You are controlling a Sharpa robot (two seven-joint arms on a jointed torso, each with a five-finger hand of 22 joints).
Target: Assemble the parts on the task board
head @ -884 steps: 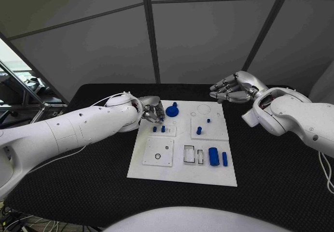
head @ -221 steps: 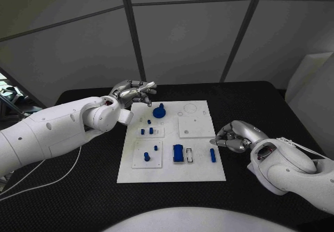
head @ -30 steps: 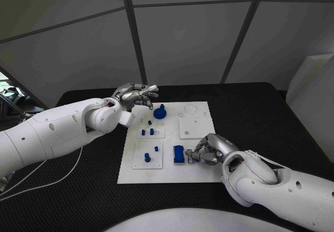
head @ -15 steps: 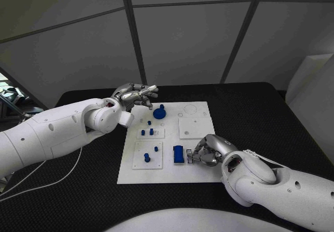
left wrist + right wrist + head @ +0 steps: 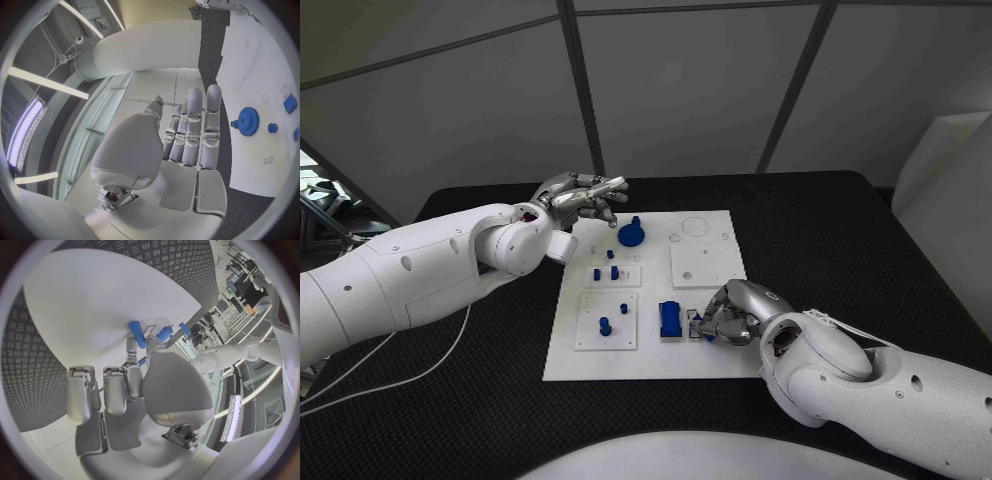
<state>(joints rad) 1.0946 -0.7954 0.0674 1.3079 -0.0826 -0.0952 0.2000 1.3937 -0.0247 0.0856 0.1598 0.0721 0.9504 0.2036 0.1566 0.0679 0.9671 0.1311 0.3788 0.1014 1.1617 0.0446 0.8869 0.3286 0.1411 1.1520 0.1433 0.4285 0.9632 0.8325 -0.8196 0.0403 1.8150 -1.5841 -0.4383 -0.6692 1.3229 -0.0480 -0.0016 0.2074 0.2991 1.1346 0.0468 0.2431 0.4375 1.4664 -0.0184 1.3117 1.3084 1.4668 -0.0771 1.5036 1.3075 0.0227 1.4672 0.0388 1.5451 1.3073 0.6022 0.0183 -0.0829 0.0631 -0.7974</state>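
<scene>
The white task board (image 5: 711, 265) lies mid-table. My right hand (image 5: 730, 315) rests over its near right part and pinches a thin blue rod (image 5: 694, 323) at the narrow slots beside the blue block (image 5: 671, 318). In the right wrist view the block (image 5: 137, 334) lies just past the right hand (image 5: 125, 385); much of the rod shows beyond the fingertips. My left hand (image 5: 581, 195) hovers open off the board's far left corner, near the blue gear (image 5: 632, 235). The left wrist view shows my left hand (image 5: 187, 135) and the gear (image 5: 248, 121).
Two small blue pegs (image 5: 609, 268) stand in the left middle plate, and two more (image 5: 604, 324) in the near left plate. The square plate (image 5: 700, 262) at the right middle is bare. Black table (image 5: 877, 240) surrounds the board.
My right hand has moved toward the slots with the rod. The left hand and some other parts have moved too.
</scene>
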